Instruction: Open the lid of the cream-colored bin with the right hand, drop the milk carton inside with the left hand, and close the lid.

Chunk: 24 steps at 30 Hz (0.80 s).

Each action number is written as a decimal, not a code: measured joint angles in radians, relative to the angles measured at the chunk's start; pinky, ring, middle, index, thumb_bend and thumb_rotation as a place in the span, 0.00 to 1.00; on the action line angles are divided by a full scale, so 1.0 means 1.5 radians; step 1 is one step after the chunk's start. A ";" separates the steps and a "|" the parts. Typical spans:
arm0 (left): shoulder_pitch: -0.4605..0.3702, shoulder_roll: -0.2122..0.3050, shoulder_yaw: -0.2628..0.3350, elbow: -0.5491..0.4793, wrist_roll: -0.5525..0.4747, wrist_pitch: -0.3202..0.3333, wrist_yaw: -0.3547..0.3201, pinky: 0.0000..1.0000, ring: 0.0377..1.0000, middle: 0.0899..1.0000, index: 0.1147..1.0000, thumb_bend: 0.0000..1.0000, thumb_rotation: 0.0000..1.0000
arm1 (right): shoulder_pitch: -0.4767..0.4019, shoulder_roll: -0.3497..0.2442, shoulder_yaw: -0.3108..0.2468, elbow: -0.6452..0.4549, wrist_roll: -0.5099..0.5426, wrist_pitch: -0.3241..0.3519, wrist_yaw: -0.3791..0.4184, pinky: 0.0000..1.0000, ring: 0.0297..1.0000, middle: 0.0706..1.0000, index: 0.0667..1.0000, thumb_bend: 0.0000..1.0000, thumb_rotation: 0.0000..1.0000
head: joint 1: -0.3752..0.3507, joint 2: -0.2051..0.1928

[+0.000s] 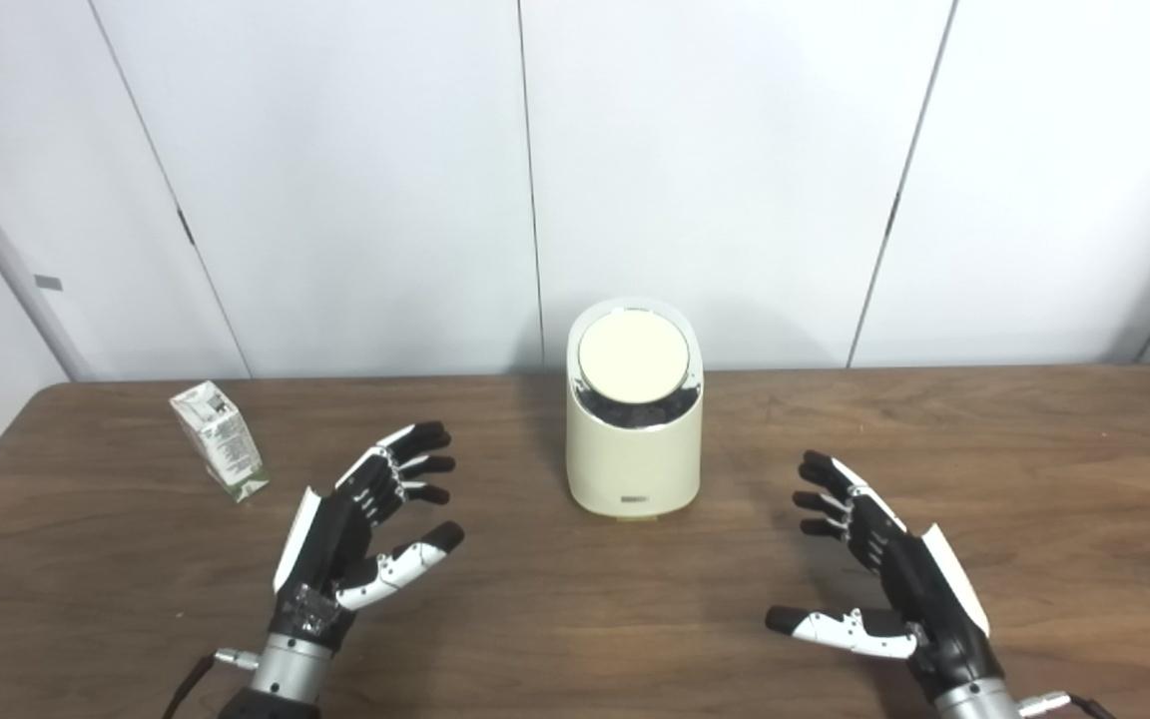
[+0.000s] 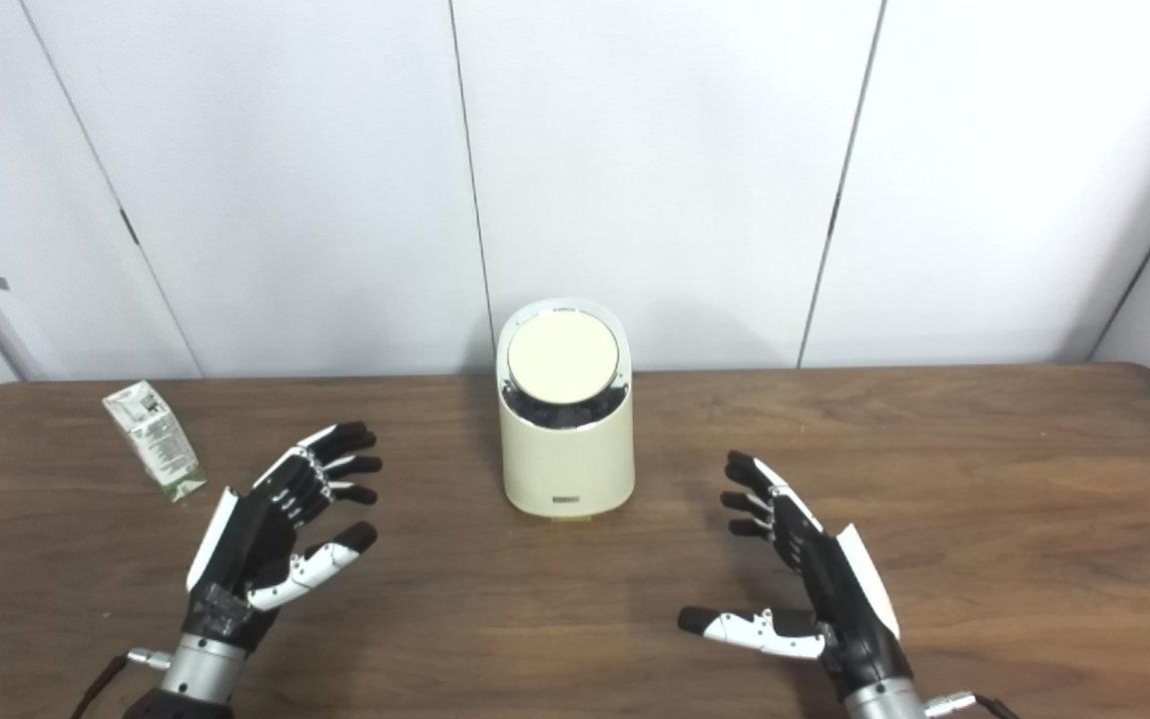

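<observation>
The cream-colored bin point(image 1: 634, 449) stands at the table's middle, near the back, its round lid point(image 1: 633, 358) down and tilted toward me. A small white and green milk carton point(image 1: 219, 440) stands leaning at the far left of the table. My left hand point(image 1: 360, 529) hovers open over the table, right of the carton and apart from it, palm turned inward. On the other side of the bin my right hand point(image 1: 879, 569) is also open, thumb stretched left, holding nothing. Neither hand touches the bin.
The brown wooden table point(image 1: 575, 619) spans the whole width, its back edge against white wall panels point(image 1: 695, 170). Nothing else stands on it besides the bin and the carton.
</observation>
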 measured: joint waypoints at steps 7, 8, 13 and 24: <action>0.000 0.000 0.000 0.000 -0.001 0.000 -0.012 0.64 0.75 0.81 0.84 0.70 0.29 | 0.001 0.000 0.001 0.010 -0.004 -0.025 -0.001 0.74 0.81 0.88 0.87 0.76 0.26 | -0.007 -0.032; 0.000 0.000 0.000 0.001 -0.003 0.000 -0.015 0.63 0.76 0.81 0.84 0.68 0.28 | 0.001 0.000 0.001 0.012 -0.006 -0.031 -0.003 0.74 0.81 0.88 0.87 0.76 0.25 | -0.007 -0.032; -0.001 -0.002 0.005 0.005 -0.005 -0.001 -0.027 0.63 0.75 0.81 0.84 0.68 0.27 | 0.001 0.007 -0.003 0.018 -0.009 -0.040 -0.013 0.76 0.82 0.87 0.87 0.76 0.25 | -0.008 -0.042; -0.002 -0.008 0.014 0.007 -0.006 -0.001 -0.039 0.63 0.76 0.82 0.85 0.68 0.27 | 0.001 0.011 -0.003 0.018 -0.008 -0.040 -0.015 0.75 0.82 0.87 0.87 0.74 0.31 | -0.012 -0.048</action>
